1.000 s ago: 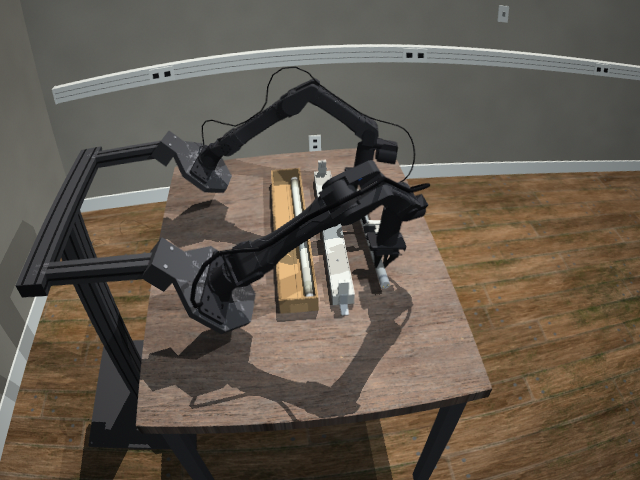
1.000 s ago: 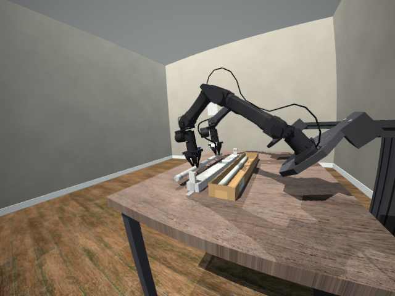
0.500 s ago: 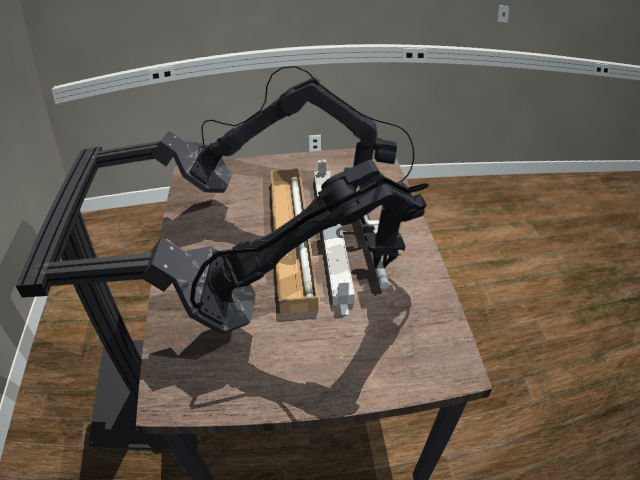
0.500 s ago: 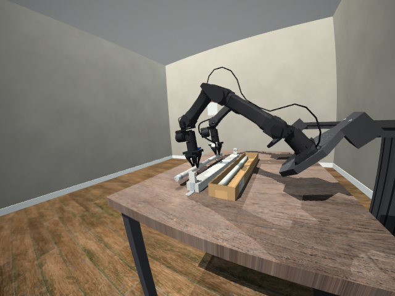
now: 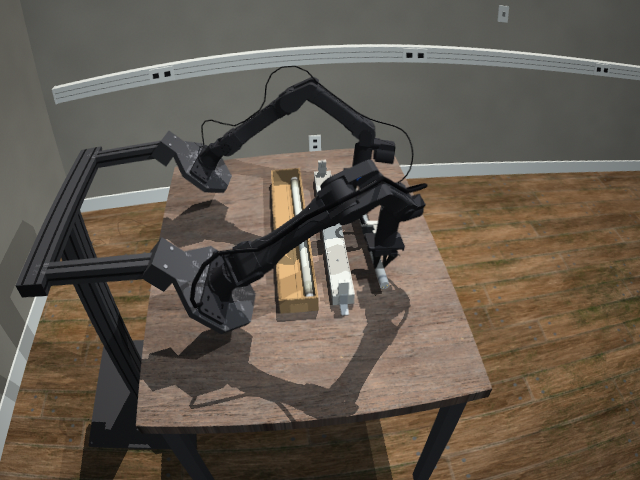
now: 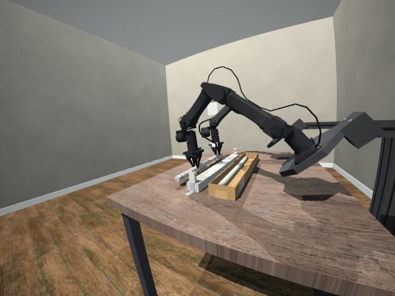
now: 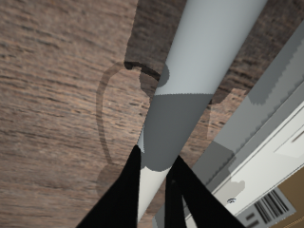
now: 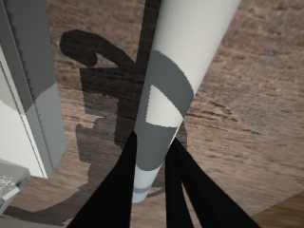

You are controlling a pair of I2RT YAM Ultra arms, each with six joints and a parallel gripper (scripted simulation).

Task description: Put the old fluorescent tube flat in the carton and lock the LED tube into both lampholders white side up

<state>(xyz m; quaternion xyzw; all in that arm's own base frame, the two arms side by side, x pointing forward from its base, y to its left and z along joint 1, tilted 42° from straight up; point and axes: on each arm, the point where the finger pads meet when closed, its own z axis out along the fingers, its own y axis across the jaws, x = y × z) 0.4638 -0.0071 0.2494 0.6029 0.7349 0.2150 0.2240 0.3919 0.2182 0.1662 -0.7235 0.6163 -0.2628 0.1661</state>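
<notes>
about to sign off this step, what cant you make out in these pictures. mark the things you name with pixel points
- Far lampholder's slot: too small in the top and exterior views.
- Middle of the fixture (image 5: 338, 258) (image 6: 212, 172): behind an arm in the top view.
- LED tube's (image 5: 382, 277) (image 6: 181, 176) (image 7: 209, 52) (image 8: 190, 33) top end in both wrist views: cut off by the edge.
- Barcode label (image 7: 275, 205), left wrist view: cut off by the edge.
</notes>
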